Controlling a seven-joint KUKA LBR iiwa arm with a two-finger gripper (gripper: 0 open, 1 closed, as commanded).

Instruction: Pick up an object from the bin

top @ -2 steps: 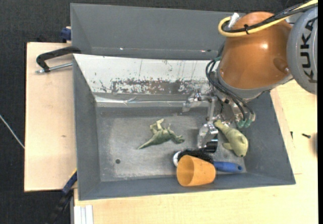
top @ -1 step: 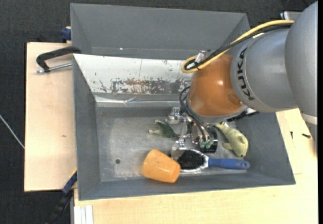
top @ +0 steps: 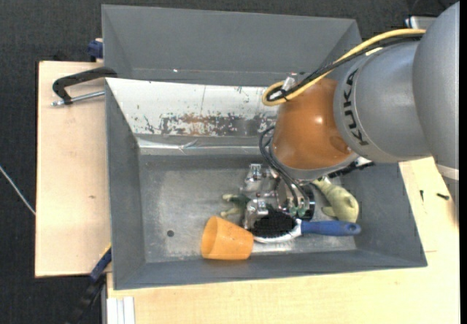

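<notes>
The gripper [top: 255, 198] sits low in the grey metal bin [top: 146, 191], at lower centre of the frame, beneath the arm's orange wrist cover. Whether it is released or clenched cannot be determined, and no item is seen grasped.

Nearest item: a hairbrush with black bristles, white head and blue handle [top: 276, 227]. It lies flat on the bin floor just below the gripper in the frame, handle pointing right. Contact between the two cannot be confirmed.

An orange plastic cup [top: 226, 240] lies on its side to the left of the brush head. A pale yellow soft object [top: 341, 201] lies to the right of the gripper, above the handle.
</notes>
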